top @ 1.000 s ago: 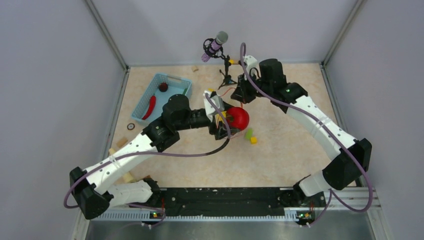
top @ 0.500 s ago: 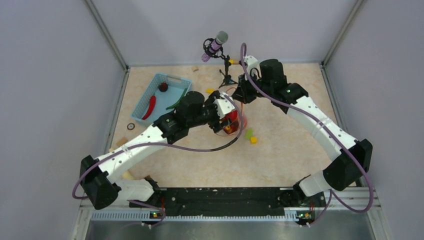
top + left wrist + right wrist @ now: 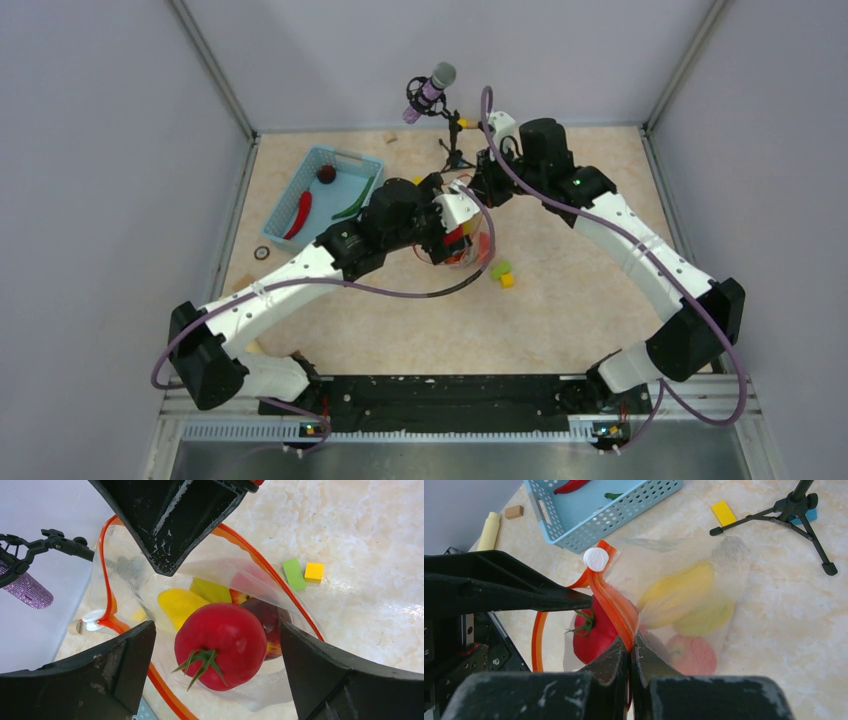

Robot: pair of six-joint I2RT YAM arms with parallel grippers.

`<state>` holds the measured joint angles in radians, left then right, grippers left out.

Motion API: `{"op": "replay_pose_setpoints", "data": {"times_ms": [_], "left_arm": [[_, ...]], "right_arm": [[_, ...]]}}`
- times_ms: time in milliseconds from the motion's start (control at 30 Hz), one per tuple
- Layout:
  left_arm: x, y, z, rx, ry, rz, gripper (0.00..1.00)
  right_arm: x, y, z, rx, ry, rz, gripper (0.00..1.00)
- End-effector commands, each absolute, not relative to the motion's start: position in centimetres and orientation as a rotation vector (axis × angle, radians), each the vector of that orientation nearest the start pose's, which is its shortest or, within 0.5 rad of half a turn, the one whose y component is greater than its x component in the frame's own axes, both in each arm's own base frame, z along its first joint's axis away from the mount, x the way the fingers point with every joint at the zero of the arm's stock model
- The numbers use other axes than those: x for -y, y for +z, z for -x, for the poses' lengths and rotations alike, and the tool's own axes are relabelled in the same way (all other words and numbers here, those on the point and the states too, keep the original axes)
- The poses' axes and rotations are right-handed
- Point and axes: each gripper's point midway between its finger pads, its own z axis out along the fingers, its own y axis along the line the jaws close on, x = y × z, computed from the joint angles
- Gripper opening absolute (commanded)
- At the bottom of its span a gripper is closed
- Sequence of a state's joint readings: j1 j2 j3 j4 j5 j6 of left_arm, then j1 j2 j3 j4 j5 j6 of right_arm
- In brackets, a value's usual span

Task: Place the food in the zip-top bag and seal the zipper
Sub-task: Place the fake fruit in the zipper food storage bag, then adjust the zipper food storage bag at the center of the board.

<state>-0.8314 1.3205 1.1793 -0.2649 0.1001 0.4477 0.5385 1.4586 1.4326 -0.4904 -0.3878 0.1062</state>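
Three foods wait in basket [image 3: 305, 180], 9–10 o'clock from L fingers [image 3: 100, 670], L arm nearer; chili [image 3: 301, 214] axis approx 1–7. L fingers spread wide, grasping nothing; tomato [image 3: 220, 645] sits in zip-top bag [image 3: 240, 580] mouth. R fingers [image 3: 609, 665] clenched on zipper [image 3: 611, 602].

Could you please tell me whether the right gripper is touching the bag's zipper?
Touching. The right wrist view shows the right gripper shut on the zipper, with the orange-red strip pinched between its two jaws.
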Motion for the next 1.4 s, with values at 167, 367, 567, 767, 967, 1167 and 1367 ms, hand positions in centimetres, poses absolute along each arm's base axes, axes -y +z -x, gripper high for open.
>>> {"op": "replay_pose_setpoints", "data": {"times_ms": [167,367,567,767,967,1167,1367], "left_arm": [[30.1,33.4,-28.0,-1.462,-0.389,-0.992,0.98],[27.7,35.9,-30.8,-1.504,-0.297,-0.689,0.98],[29.5,34.5,-32.6,-1.667,-0.275,-0.689,0.98],[30.7,32.9,-33.3,-1.727,-0.256,-0.718,0.98],[30.4,32.2,-34.1,-1.737,-0.168,-0.714,0.99],[29.6,30.8,-36.4,-1.765,-0.001,-0.667,0.96],[29.8,29.4,-37.4,-1.816,0.061,-0.667,0.91]], "right_arm": [[-27.3,30.8,-32.7,-1.920,0.777,0.680,0.00],[-27.0,30.8,-33.1,-1.926,0.751,0.655,0.00],[-26.0,30.7,-34.2,-1.937,0.687,0.577,0.00],[-25.5,30.7,-34.7,-1.944,0.665,0.539,0.00],[-24.9,30.7,-35.1,-1.948,0.634,0.511,0.00],[-24.7,31.1,-34.8,-1.937,0.632,0.511,0.00],[-24.2,31.6,-34.5,-1.920,0.622,0.502,0.00]]}}
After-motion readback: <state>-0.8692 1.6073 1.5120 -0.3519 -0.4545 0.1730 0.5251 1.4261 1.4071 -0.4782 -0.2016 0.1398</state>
